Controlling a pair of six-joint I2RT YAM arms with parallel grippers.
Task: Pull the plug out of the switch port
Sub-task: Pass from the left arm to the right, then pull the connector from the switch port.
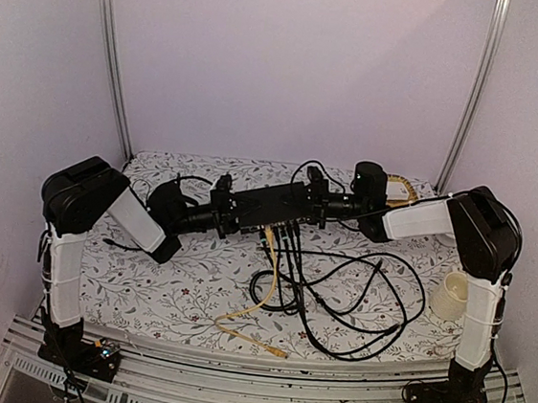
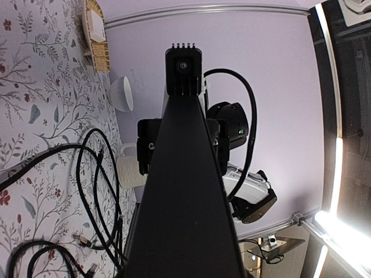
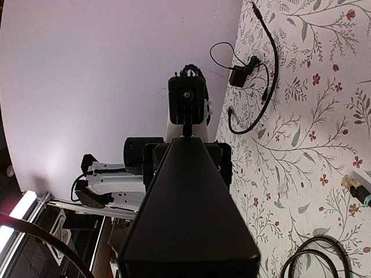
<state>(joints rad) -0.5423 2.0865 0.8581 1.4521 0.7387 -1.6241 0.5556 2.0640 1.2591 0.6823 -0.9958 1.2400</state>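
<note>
The switch (image 1: 273, 205) spans the gap between the two arms and is held well clear of the flowered cloth (image 1: 165, 277). It looks like a rigid, flat, fairly light box with smooth faces, so a grip on its narrow ends is probably the firm one. The left gripper (image 1: 222, 211) is clamped on its left short end and the right gripper (image 1: 323, 207) on its right short end, and each wrist view shows the opposite fingers pressed on either side of the slab. From the switch's near long edge a yellow cable (image 1: 266, 278) and several black cables (image 1: 356, 288) drop and coil on the cloth in front of it. I cannot tell which plug is seated. A plug is likely small, hard and latched, while its cord is limp, so the hold belongs on the plug body right at the port. A white cup (image 1: 449, 295) stands well to the right of the switch.
</note>
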